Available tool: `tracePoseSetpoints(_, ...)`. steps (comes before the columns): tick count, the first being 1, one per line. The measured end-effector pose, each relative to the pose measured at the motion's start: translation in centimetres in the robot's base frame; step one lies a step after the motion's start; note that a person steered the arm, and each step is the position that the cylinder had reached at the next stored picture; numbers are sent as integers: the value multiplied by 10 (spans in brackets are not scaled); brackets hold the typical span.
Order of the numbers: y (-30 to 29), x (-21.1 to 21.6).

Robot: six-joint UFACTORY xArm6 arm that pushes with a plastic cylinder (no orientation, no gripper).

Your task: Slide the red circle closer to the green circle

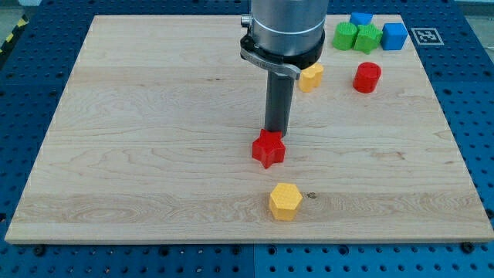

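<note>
The red circle (367, 77) lies near the view's top right on the wooden board (154, 139). The green circle (345, 35) sits above and a little left of it, touching a green star (368, 38). My tip (275, 133) stands at the board's middle, just above a red star (268, 149) and touching or almost touching it. The tip is well left of and below the red circle.
A blue block (394, 35) sits right of the green star, another blue block (360, 18) above it. A yellow block (311, 76) lies left of the red circle, partly behind the arm. A yellow hexagon (285, 201) lies near the view's bottom.
</note>
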State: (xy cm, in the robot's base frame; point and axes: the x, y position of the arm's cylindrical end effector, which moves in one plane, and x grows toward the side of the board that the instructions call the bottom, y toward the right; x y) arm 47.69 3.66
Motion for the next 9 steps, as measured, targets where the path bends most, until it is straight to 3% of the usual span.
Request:
tracePoseSetpoints(2,0,51)
tracePoseSetpoints(3,0,45)
tracePoseSetpoints(4,15,1)
tracePoseSetpoints(6,151,-52)
tracePoseSetpoints(9,151,-142)
